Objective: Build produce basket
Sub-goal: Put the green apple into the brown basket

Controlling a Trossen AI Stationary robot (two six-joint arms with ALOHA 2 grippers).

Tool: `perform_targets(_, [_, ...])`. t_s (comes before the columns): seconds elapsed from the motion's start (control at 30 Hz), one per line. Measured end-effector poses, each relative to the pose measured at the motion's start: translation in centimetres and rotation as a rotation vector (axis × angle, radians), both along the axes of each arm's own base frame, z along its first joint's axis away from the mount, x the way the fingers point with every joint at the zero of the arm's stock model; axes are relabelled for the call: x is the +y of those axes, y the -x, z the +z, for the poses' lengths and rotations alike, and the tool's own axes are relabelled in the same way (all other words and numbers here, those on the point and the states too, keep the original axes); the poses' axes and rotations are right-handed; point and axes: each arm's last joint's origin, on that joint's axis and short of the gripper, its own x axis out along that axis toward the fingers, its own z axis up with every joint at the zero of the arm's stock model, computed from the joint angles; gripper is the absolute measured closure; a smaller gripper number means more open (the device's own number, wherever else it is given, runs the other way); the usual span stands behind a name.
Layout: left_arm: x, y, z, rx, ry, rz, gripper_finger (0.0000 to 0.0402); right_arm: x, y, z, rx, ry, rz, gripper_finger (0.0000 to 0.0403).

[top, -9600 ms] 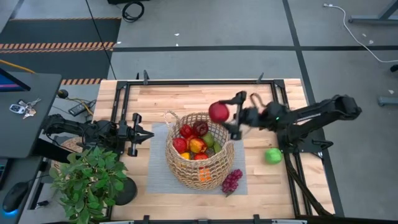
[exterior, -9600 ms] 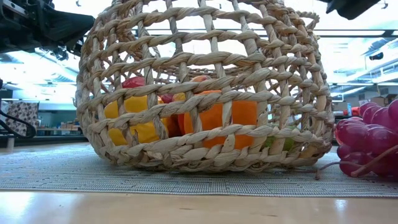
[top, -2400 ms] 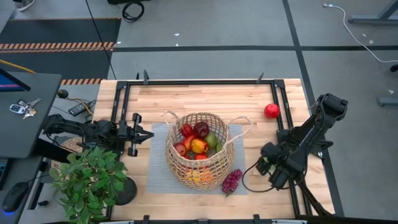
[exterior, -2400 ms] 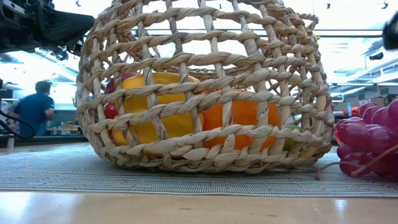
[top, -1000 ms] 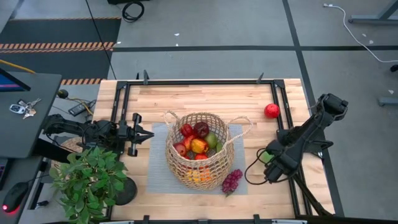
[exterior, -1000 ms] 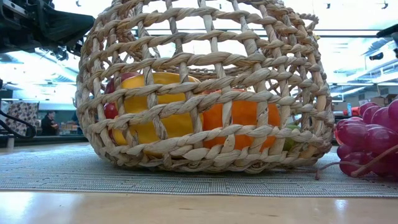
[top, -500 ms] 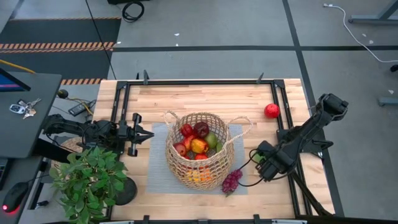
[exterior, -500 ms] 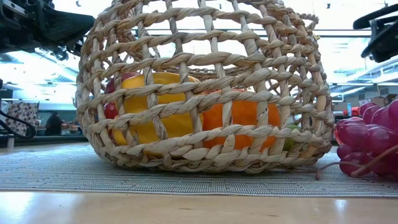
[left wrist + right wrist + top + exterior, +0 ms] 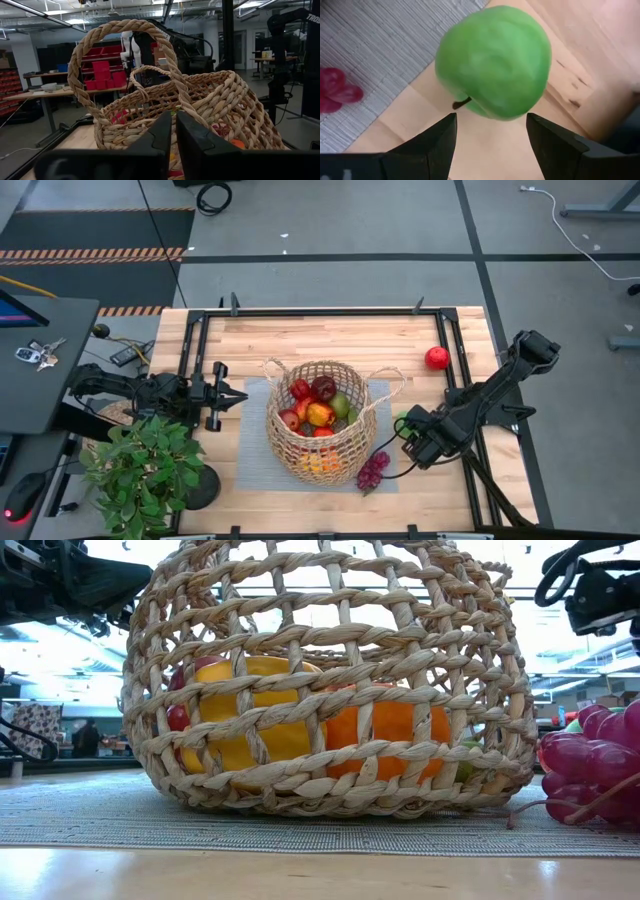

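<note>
Potted plant (image 9: 148,470): lower left of the high view, at the table's near edge.
Purple grapes (image 9: 372,470): lower centre, on the grey mat (image 9: 252,460), just beside the basket.
Basket (image 9: 318,455): centre, on the mat, holding red apples, an orange and yellow pieces.
Right gripper (image 9: 408,428): right of the basket, fingers spread apart near the green apple (image 9: 492,62), which shows beyond their tips in the right wrist view above bare wood at the mat's edge; contact cannot be told.
Left gripper (image 9: 228,396): left of the basket, fingers closed together, empty.
Red apple (image 9: 436,358): upper right, alone on the table (image 9: 330,335).
Change: half a second earlier the right gripper sat farther right and lower; it has moved toward the basket.
</note>
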Motion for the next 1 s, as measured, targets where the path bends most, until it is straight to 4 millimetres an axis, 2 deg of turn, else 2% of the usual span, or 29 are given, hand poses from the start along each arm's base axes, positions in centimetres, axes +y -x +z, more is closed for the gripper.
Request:
perform_targets(0.23, [0.0, 0.0, 0.0, 0.0, 0.0, 0.0, 0.0371, 0.0, 0.0, 0.0, -0.011, 0.002, -0.032, 0.0159])
perform_targets(0.5, [0.0, 0.0, 0.0, 0.0, 0.0, 0.0, 0.0369, 0.0, 0.0, 0.0, -0.025, -0.036, -0.196, 0.0159])
perform_targets(0.8, [0.0, 0.0, 0.0, 0.0, 0.0, 0.0, 0.0371, 0.5, -0.3, 0.0, 0.01, -0.135, -0.149, 0.0159])
perform_targets(1.0, [0.0, 0.0, 0.0, 0.0, 0.0, 0.0, 0.0371, 2.0, -1.4, 1.2, -0.129, -0.182, -0.041, 0.0159])
